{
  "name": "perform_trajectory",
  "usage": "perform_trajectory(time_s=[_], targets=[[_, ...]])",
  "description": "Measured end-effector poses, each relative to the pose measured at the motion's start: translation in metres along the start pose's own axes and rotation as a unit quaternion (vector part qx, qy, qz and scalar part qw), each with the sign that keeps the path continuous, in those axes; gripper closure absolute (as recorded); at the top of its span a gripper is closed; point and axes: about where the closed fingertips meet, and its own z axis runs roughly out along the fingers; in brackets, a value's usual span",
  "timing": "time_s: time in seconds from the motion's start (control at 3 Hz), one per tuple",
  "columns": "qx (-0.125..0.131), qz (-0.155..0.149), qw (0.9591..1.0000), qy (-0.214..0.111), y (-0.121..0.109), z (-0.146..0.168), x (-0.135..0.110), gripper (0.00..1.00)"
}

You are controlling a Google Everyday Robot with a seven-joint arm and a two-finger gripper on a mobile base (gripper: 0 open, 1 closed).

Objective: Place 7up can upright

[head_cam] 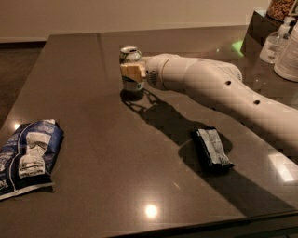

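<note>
The 7up can, silver-white with green lettering, is held upright just above the dark table at the back centre, its base not yet touching the surface. My gripper reaches in from the right and is shut on the can's middle. One tan finger pad lies across the can's front; the other finger is hidden behind the can. The white arm stretches off to the right edge.
A blue snack bag lies at the front left. A dark packet lies right of centre under the arm. Clear bottles and a jar stand at the far right back corner.
</note>
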Motion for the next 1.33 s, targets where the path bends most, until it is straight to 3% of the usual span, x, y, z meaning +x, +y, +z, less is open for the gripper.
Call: perform_trajectory(time_s=[0.33,0.67,1.33], targets=[[0.004,-0.010,0.9999,0.012,-0.006,0.005,-0.005,1.00],[0.003,-0.011,0.9997,0.022,-0.008,0.011,-0.011,0.84],[-0.003,-0.009,0.9987,0.050,-0.007,0.019,-0.023,0.36]])
